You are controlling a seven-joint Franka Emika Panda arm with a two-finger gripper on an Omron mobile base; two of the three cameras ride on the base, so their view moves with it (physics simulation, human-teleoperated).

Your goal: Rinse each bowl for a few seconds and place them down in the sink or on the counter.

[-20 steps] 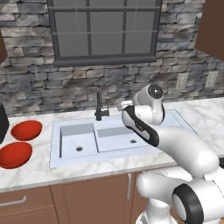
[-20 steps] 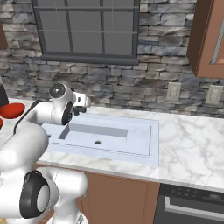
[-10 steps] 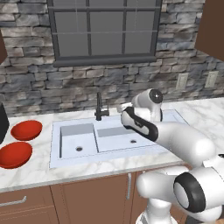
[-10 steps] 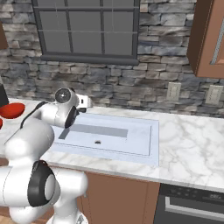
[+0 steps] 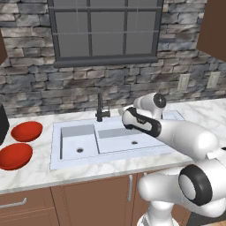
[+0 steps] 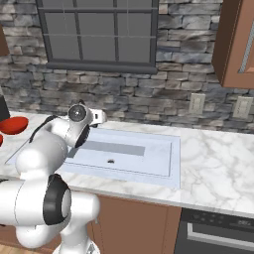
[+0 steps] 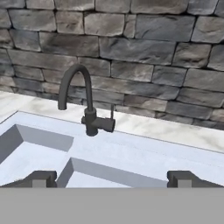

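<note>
grey stone wall and a dark window back the white marble surface (image 5: 31,174), where a pale double sink (image 5: 112,152) sits with a thin dark faucet (image 5: 101,109) at its rear edge. two red bowls (image 5: 26,131) (image 5: 14,156) lie side by side on the surface left of the sink, well apart from the arm, so neither looks rinsed yet. the gripper (image 7: 112,178) hangs over the sink with its fingers (image 7: 41,178) spread wide and nothing between them, pointed at the faucet, probably to turn the water on first. the hand view shows the faucet's curved spout and side handle close up; the left base view adds both bowls, while the right base view catches just the bowls' edges.
</note>
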